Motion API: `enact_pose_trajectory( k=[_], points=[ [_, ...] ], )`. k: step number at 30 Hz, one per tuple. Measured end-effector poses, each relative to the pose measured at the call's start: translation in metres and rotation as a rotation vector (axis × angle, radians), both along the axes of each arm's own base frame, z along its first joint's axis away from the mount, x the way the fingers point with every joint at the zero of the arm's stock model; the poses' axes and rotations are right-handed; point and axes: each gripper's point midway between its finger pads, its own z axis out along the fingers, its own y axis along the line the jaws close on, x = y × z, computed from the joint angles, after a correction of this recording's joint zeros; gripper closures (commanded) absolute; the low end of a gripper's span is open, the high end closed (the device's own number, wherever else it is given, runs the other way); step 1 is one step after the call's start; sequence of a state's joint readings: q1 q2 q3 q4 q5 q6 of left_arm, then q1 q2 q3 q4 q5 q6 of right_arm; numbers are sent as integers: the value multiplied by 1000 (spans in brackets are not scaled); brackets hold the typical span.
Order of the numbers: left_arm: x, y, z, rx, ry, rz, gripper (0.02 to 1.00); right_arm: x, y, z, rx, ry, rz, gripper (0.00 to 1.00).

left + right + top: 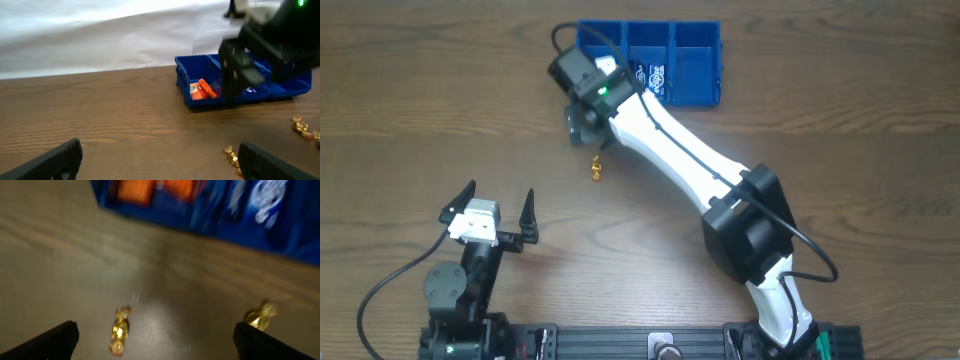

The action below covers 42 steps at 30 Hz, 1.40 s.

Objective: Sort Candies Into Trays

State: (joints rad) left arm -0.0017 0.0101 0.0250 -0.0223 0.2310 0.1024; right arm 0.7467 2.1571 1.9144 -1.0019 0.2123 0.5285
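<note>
Near the blue tray (pixel 672 40), the right gripper (pixel 582 128) hangs over a gold candy (pixel 119 330) on the table (pixel 840 150), jaws apart and empty. The step is probably the pick. Next: centre, descend, close. The left gripper (pixel 500 195) sits near its base, jaws apart.

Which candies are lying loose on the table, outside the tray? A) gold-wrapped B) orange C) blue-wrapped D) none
A: gold-wrapped candies lie on the table below the open right gripper; the orange candies sit inside the blue tray.
</note>
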Motion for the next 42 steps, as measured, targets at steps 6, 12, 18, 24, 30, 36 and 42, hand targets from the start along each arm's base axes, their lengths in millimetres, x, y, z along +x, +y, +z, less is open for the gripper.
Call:
enact_pose_trajectory(
  k=[6,12,18,24,30,36,42],
  points=[
    [0,0,0,0,0,0,20,-24,9,-37,-15,44,34,3],
    [0,0,0,0,0,0,20,-43,19,-61,-21,71,75,29],
    [0,0,0,0,0,0,20,-50,33,-90,-20,106,104,56],
    [0,0,0,0,0,0,20,-47,40,-94,8,98,109,117],
    [0,0,0,0,0,0,20,-46,43,-93,28,96,93,196],
    [0,0,0,0,0,0,20,-44,41,-93,47,101,32,231],
    [0,0,0,0,0,0,23,-44,39,-93,58,109,-20,264]
  ],
)
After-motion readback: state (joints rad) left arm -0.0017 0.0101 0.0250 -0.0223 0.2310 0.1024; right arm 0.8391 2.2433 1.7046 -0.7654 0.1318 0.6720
